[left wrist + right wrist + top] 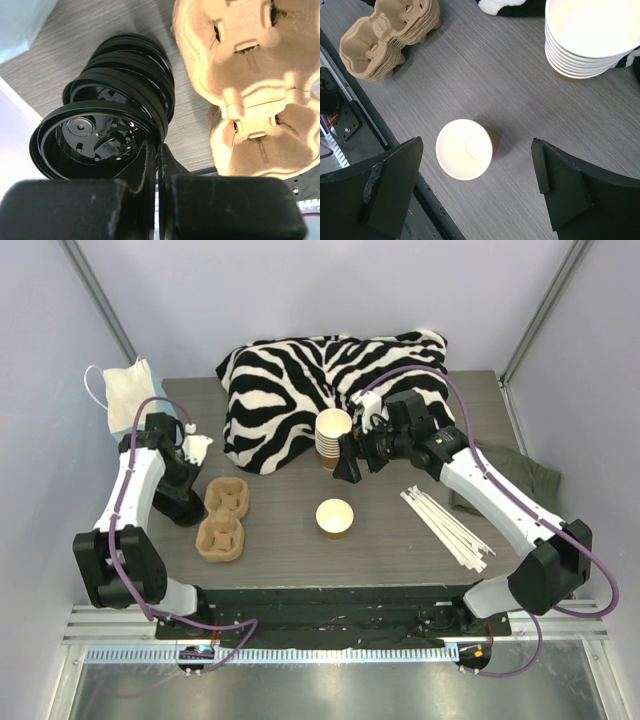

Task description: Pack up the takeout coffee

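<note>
A robot test cell in a lab is shown: a grey bench is enclosed by plain pale wall panels and metal frame posts. A left arm and a right arm are bolted at its near edge. Café props are laid out: stacked cups, pulp carriers and straws.

Soft, even overhead light fills the top view, with faint shadows on the table and glare on the metal strip below it. Up close in the left wrist view the left gripper is a dark blur, the front lid shows small glints, and the cardboard carriers wash out in patches. The right wrist view is sharp, though the paper cup is nearly blown white inside, its soft shadow falling rightward.
</note>
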{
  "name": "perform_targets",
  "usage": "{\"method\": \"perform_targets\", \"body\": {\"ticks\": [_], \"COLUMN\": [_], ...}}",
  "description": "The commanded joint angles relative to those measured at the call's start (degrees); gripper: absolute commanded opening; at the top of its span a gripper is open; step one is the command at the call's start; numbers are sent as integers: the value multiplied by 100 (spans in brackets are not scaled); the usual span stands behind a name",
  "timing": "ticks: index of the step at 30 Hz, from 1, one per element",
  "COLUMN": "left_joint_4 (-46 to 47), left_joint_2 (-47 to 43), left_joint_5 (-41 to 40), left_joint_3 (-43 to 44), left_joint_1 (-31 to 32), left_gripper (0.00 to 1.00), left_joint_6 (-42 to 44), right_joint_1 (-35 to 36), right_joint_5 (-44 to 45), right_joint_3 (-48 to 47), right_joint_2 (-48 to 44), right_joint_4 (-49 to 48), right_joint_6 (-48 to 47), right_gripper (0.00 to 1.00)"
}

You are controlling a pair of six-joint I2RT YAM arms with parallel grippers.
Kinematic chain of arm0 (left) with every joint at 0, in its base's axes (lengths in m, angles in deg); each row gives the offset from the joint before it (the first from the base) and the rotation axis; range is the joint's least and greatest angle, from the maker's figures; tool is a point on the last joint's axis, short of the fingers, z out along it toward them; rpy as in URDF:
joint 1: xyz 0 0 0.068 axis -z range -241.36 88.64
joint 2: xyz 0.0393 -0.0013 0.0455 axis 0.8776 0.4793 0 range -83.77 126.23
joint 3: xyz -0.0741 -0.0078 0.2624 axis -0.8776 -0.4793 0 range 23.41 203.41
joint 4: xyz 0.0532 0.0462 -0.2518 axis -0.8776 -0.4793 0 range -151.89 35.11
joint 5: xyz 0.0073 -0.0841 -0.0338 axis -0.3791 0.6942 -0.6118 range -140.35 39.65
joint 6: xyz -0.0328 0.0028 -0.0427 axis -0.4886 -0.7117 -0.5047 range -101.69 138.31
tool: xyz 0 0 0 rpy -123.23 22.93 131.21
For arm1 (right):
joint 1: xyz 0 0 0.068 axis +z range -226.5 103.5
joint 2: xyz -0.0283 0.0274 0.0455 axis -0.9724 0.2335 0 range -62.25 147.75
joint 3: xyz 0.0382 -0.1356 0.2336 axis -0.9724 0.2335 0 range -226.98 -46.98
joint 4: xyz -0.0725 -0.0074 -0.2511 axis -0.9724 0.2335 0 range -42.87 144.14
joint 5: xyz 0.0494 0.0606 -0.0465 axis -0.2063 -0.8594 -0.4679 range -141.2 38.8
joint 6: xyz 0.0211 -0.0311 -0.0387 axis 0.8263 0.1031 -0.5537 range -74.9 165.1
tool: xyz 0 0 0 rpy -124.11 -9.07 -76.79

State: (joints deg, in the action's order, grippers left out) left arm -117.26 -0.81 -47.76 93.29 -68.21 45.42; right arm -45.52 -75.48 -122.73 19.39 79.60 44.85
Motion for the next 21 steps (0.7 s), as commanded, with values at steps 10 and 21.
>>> {"method": "perform_targets", "body": {"ticks": [10,21], "left_joint_4": [173,-530], "left_joint_2": [-60,-8], "left_joint_5": [48,653], "left_joint_3": [16,499], "left_joint_1": [-18,-439], "left_gripper": [33,47], "left_joint_6": [-31,312], "right_joint_1": [-4,-5], "right_joint_5": [-95,-113], "right_joint_3": [-283,-283], "right_joint_2": [35,18], "right_joint_4": [-12,5], "right_joint_6": [-1,8], "right_gripper": [100,100]}}
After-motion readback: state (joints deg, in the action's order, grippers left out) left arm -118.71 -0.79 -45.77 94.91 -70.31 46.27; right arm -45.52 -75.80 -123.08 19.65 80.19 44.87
